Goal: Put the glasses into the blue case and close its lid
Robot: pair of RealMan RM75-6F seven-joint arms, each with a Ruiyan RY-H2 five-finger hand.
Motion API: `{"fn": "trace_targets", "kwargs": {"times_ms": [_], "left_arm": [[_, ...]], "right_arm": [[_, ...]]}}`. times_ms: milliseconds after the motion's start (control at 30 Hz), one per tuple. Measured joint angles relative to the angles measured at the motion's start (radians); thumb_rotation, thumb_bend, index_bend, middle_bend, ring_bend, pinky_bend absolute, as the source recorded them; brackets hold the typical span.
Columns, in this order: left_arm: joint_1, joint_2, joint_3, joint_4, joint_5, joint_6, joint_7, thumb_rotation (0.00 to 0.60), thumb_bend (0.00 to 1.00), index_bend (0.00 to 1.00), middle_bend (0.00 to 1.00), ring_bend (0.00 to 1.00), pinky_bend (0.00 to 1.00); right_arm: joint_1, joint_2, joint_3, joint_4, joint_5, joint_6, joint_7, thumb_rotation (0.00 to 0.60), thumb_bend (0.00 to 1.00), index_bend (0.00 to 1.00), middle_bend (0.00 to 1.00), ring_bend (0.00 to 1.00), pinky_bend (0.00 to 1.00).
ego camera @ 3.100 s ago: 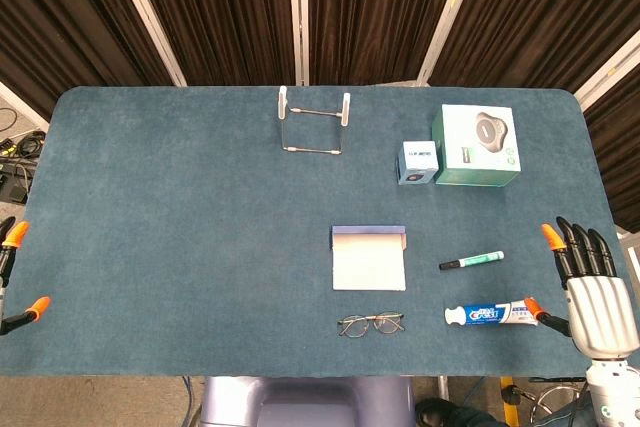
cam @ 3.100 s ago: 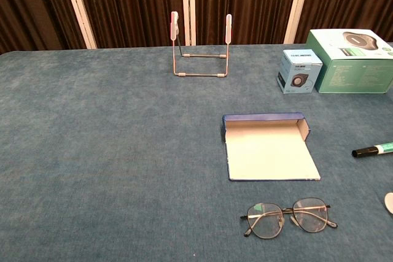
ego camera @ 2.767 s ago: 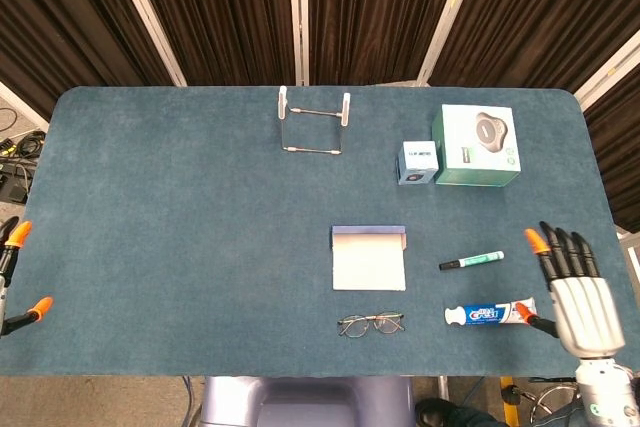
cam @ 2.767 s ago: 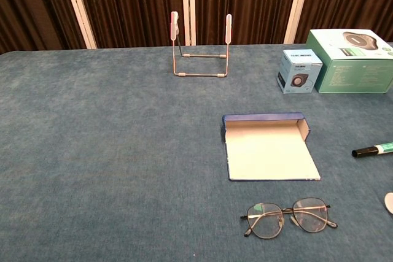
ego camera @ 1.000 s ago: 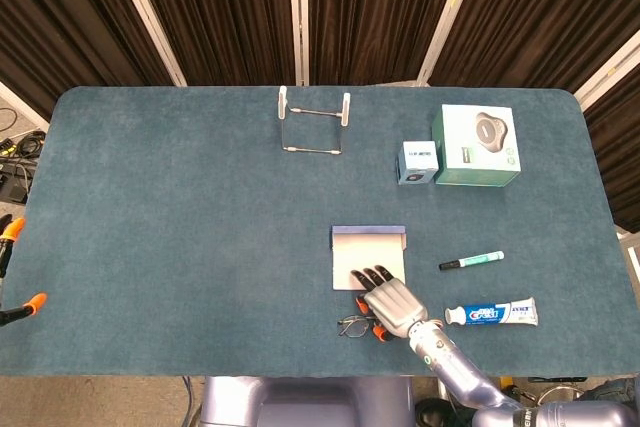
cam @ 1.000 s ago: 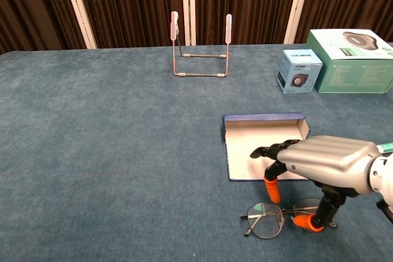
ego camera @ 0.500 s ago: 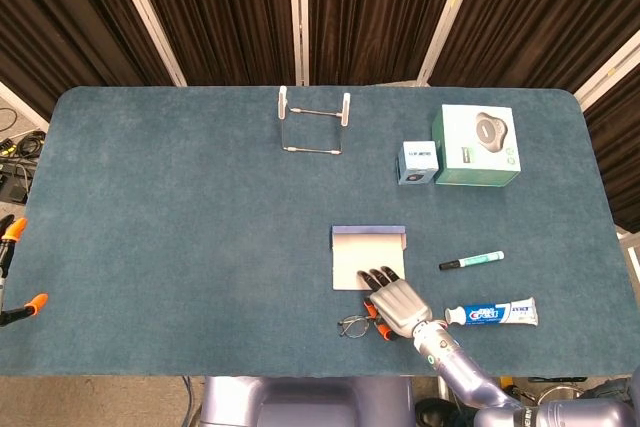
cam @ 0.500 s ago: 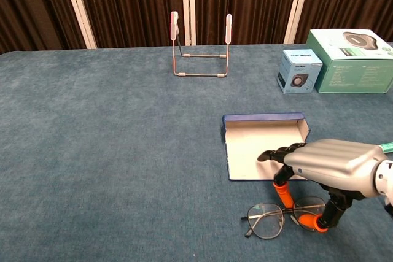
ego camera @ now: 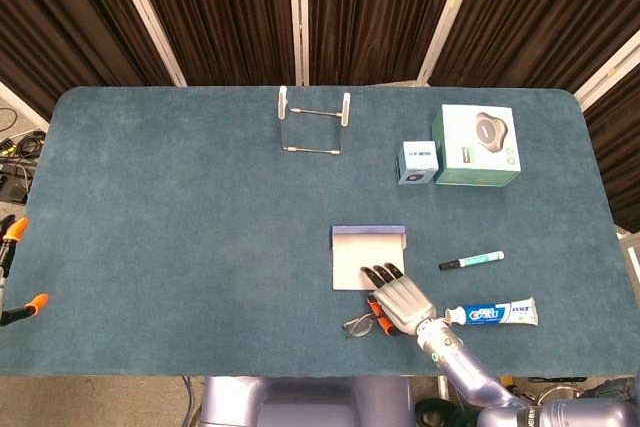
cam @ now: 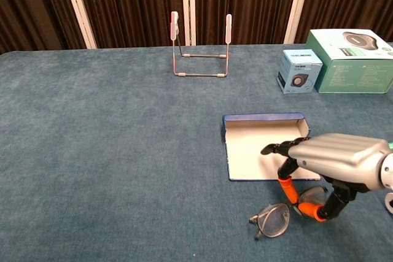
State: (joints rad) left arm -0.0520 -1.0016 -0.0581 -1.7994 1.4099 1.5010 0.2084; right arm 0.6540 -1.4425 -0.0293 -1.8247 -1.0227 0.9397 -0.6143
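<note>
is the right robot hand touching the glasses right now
Touching. The chest view shows the right robot hand pinching the glasses between orange-tipped fingers, with the frame tilted up off the table.

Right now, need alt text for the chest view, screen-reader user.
The robot's right hand pinches the glasses and tilts them up off the blue table, just in front of the open blue case. Behind stand a wire stand and two boxes.
</note>
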Motion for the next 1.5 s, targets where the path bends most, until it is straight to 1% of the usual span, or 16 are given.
{"fn": "trace_targets", "kwargs": {"times_ms": [133,367,533,667,933,1100,1300,1400,1467,1500], "left_arm": [[0.001,0.001,0.000,-0.001,0.000,0.002,-0.002,0.600,0.00,0.00,0.00,0.00,0.00],[0.002,0.003,0.000,-0.001,0.000,0.004,-0.009,0.600,0.00,0.00,0.00,0.00,0.00],[0.000,0.003,-0.002,0.000,-0.005,0.001,-0.010,0.600,0.00,0.00,0.00,0.00,0.00],[-0.001,0.003,-0.004,0.001,-0.009,0.000,-0.009,0.600,0.00,0.00,0.00,0.00,0.00],[-0.007,0.001,-0.013,0.009,-0.040,-0.015,-0.012,0.600,0.00,0.00,0.00,0.00,0.00],[-0.012,0.002,-0.019,0.018,-0.061,-0.028,-0.021,0.600,0.00,0.00,0.00,0.00,0.00],[-0.013,0.005,-0.021,0.022,-0.067,-0.031,-0.030,0.600,0.00,0.00,0.00,0.00,0.00],[-0.014,0.004,-0.021,0.023,-0.069,-0.033,-0.031,0.600,0.00,0.00,0.00,0.00,0.00],[-0.014,0.004,-0.021,0.024,-0.068,-0.033,-0.032,0.600,0.00,0.00,0.00,0.00,0.00],[-0.015,0.004,-0.021,0.024,-0.068,-0.033,-0.032,0.600,0.00,0.00,0.00,0.00,0.00]], "right_arm": [[-0.001,0.015,0.016,-0.014,-0.016,0.005,0.043,0.600,0.40,0.66,0.01,0.00,0.00],[0.005,0.033,0.054,-0.037,-0.004,0.009,0.100,0.600,0.40,0.66,0.02,0.00,0.00],[0.018,0.023,0.098,-0.027,0.026,0.015,0.130,0.600,0.41,0.66,0.02,0.00,0.00],[0.036,-0.003,0.124,0.008,0.056,0.020,0.130,0.600,0.41,0.66,0.02,0.00,0.00],[0.094,-0.099,0.182,0.143,0.161,0.019,0.106,0.600,0.41,0.66,0.02,0.00,0.00],[0.122,-0.143,0.203,0.217,0.205,0.015,0.100,0.600,0.41,0.65,0.02,0.00,0.00],[0.142,-0.172,0.216,0.281,0.250,0.013,0.097,0.600,0.40,0.64,0.02,0.00,0.00],[0.146,-0.178,0.216,0.302,0.258,0.018,0.090,0.600,0.40,0.61,0.01,0.00,0.00],[0.146,-0.181,0.216,0.312,0.262,0.026,0.090,0.600,0.38,0.54,0.01,0.00,0.00],[0.145,-0.181,0.215,0.313,0.261,0.028,0.091,0.600,0.35,0.51,0.00,0.00,0.00]]}}
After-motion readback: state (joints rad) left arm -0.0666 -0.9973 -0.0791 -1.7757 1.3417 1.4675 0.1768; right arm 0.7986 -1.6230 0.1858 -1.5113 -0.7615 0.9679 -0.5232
